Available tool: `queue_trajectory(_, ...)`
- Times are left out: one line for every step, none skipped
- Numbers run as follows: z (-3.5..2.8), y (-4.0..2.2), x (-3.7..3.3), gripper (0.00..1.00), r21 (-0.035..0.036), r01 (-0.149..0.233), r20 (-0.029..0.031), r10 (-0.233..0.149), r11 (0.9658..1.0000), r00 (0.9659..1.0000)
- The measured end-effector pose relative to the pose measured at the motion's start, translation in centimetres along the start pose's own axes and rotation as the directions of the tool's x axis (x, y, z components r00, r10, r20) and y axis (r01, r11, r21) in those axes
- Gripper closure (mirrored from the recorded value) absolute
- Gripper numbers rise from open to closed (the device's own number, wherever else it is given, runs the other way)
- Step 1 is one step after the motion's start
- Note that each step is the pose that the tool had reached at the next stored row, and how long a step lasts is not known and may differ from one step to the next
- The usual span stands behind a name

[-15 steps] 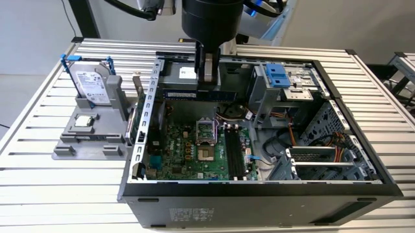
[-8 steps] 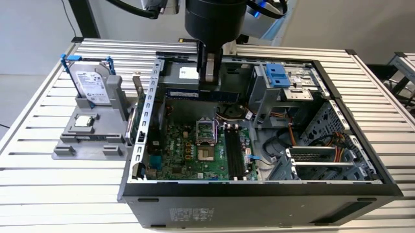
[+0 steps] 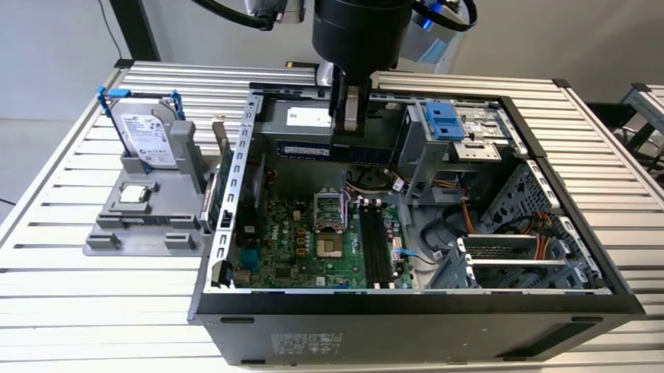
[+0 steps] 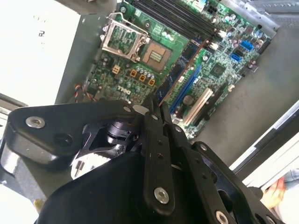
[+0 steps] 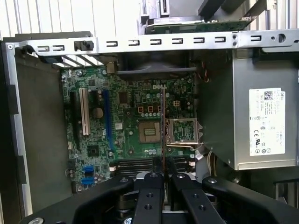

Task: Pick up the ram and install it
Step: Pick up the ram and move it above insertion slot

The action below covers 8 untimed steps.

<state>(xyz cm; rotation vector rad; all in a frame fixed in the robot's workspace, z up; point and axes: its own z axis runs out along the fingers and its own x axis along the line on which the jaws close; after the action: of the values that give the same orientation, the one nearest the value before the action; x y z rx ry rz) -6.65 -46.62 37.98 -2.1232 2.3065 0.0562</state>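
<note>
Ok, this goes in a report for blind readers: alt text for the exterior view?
The arm holds the ram in its jaws, level over an open case whose motherboard shows. A hard drive stands upright on a grey rack at the exterior view's left.

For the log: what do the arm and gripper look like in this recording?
In the exterior view the arm ends in a thick glossy black cylinder, with black cables looping beside it. In both wrist views the gripper is matte black: flat linkage bars pinned with round silver bolts, narrowing to two slim fingers.
</note>
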Motion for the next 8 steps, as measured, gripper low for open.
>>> queue_trajectory(0.0,-0.2,-0.02,1.0,-0.0001,0.0,0.0,0.0,1.0,1.0)
queue_trajectory(0.0,-0.41,-0.03,1.0,-0.0002,0.0,0.0,0.0,1.0,1.0)
queue_trajectory(-0.01,-0.61,-0.05,1.0,-0.0004,0.0,-0.0001,0.0,1.0,1.0)
queue_trajectory(-0.01,-0.81,-0.07,1.0,-0.0004,0.0,-0.0002,0.0,1.0,1.0)
queue_trajectory(-0.02,-1.03,-0.08,1.0,-0.0006,0.0,-0.0001,0.0,1.0,1.0)
queue_trajectory(-0.02,-1.23,-0.1,1.0,-0.0006,0.0,-0.0001,0.0,1.0,1.0)
queue_trajectory(-0.02,-1.42,-0.12,1.0,-0.0006,0.0,-0.0001,0.0,1.0,1.0)
queue_trajectory(-0.03,-1.6,-0.13,1.0,-0.0007,0.001,-0.0002,-0.001,1.0,1.0)
